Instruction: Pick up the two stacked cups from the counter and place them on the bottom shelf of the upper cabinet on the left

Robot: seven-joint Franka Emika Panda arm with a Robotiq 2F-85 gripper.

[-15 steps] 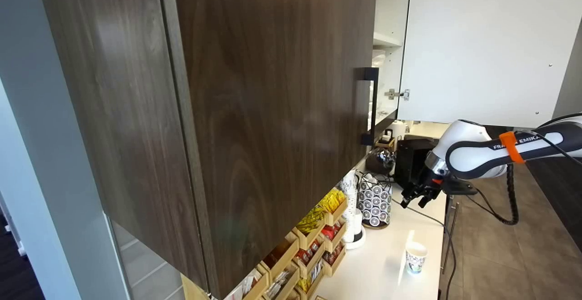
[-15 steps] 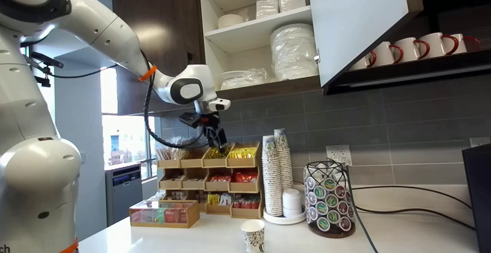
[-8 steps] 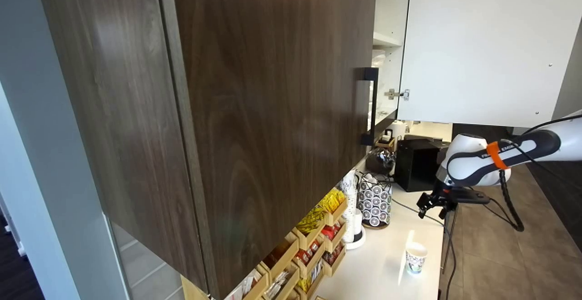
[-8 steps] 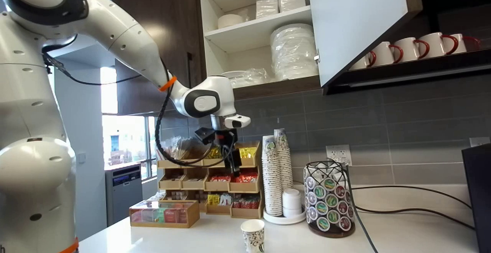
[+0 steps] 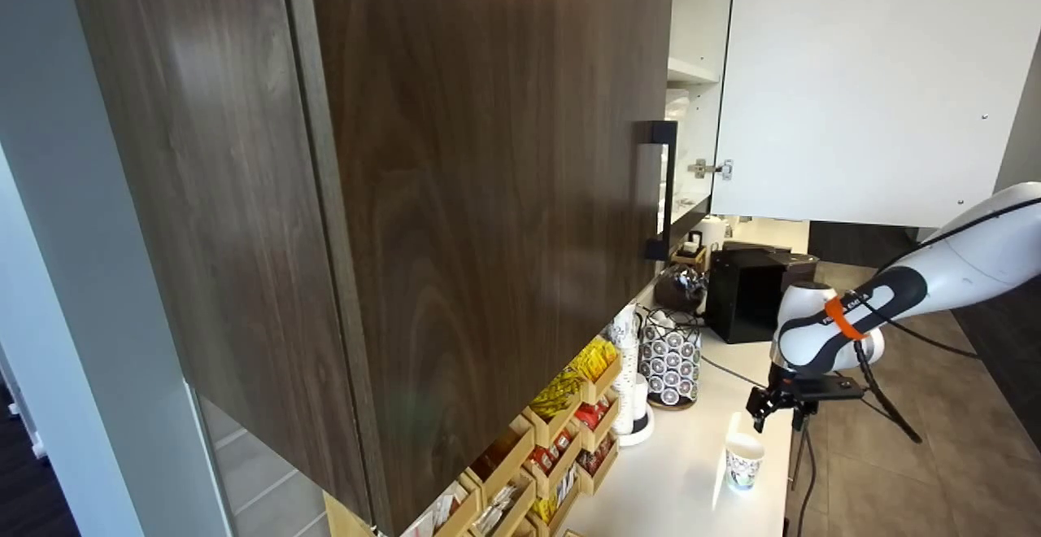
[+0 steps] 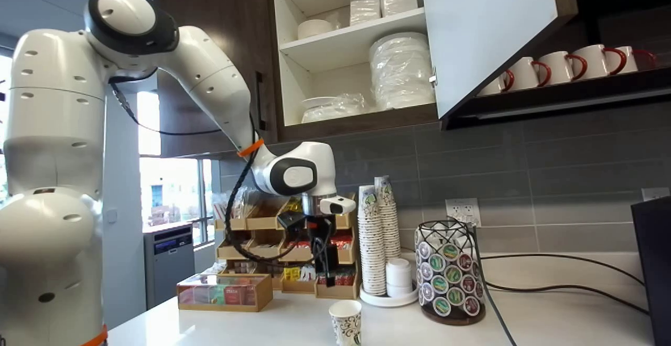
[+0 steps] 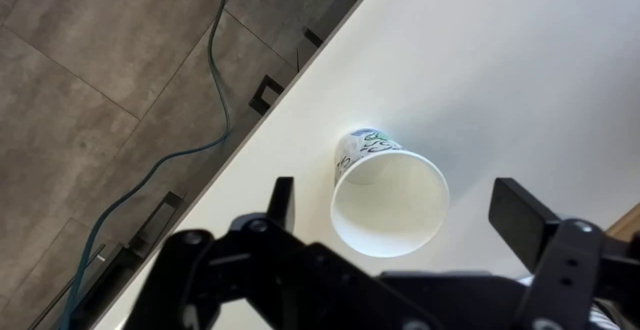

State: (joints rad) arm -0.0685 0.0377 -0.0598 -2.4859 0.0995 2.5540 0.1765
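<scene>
Little of the task looks done: the vine-patterned paper cup (image 6: 346, 326) stands upright on the off-white desk (image 7: 500, 60), near its front edge. Only one rim can be made out, so I cannot tell whether a second cup is nested with it. The dark-wood upper cabinet (image 6: 292, 76) is accessible, with a white-faced door (image 6: 487, 26) swung aside and plastic-wrapped tableware (image 6: 401, 73) on the pale bottom shelf (image 5: 690, 205). Left to do, as I judge it: come down around the cup, grip it, lift it, carry it up past the cabinet's front edge, set it down and let go.

The claw (image 7: 394, 199) is spread wide and holds nothing; in the wrist view its two fingers (image 7: 520, 220) lie either side of the cup, with a gap on each side. In an exterior view the fingertips (image 6: 330, 277) hang well above the rim, not touching it. The Franka Panda arm (image 6: 57, 115) bends high at the elbow (image 6: 126, 13), the forearm (image 6: 223, 93) slants down toward the desk, and the wrist (image 6: 317, 162) aims the claw nearly straight down.
</scene>
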